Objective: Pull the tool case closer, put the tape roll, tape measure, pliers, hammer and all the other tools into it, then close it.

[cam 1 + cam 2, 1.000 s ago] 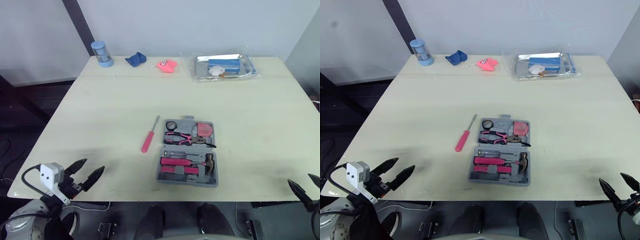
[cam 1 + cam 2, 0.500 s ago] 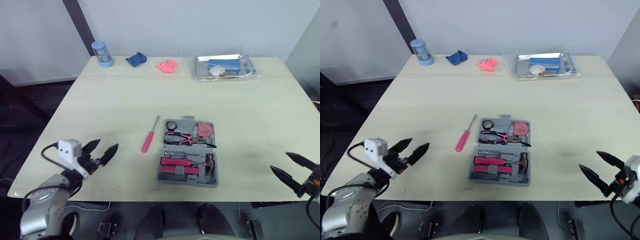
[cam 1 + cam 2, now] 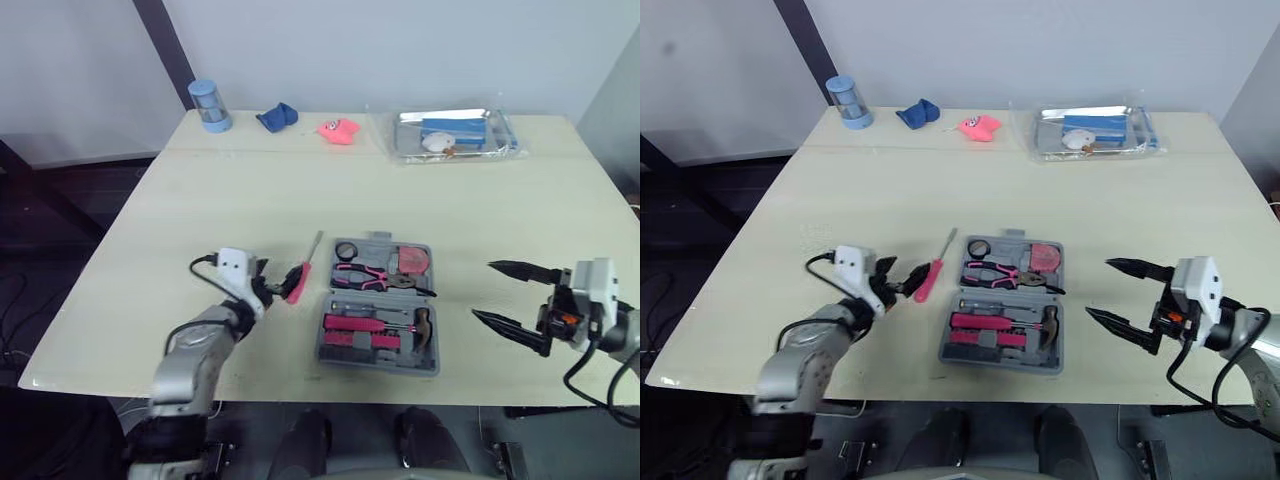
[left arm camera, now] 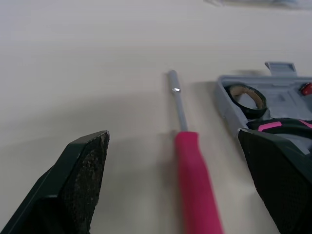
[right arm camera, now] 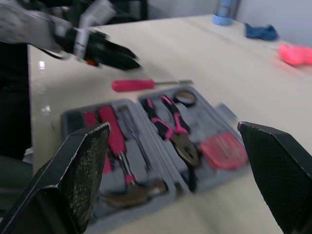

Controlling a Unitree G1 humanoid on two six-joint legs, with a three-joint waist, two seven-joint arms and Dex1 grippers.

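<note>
Here, your left gripper is hanging open, seemingly straddling the screwdriver handle, while your right gripper is hovering open beside the tool case.

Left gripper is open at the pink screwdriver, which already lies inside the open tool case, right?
Not quite: the pink screwdriver lies on the table beside the open tool case, as the left wrist view shows. The left gripper is open at it.
</note>
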